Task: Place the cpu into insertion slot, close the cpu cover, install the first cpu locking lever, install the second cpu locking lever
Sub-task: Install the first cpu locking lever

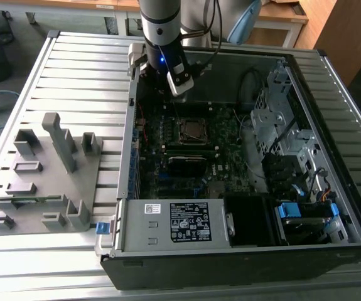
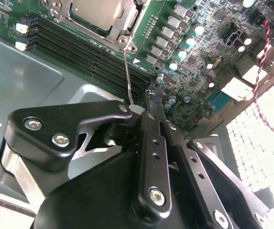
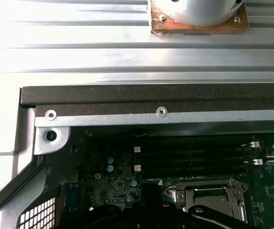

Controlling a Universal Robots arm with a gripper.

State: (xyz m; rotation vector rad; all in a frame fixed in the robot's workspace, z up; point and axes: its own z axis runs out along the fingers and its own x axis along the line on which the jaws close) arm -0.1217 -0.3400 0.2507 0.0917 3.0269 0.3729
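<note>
well, the gripper [image 2: 145, 102], jaws narrow, is empty beside the locking lever's wire tip near the cpu cover [image 2: 129, 19]; a square, firm pinch should prevent slipping.

Grey fixture plate [image 1: 48, 182] on slatted tabletop [image 1: 86, 75], exterior view's left; open computer case [image 1: 230, 266] just beside, labelled power supply [image 1: 174, 222] inside.

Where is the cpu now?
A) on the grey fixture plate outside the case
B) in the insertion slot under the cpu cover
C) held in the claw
B: the cpu shows its silver-grey top through the cut-out of the cpu cover in the second wrist view; the cover lies over the insertion slot in the exterior view.
</note>
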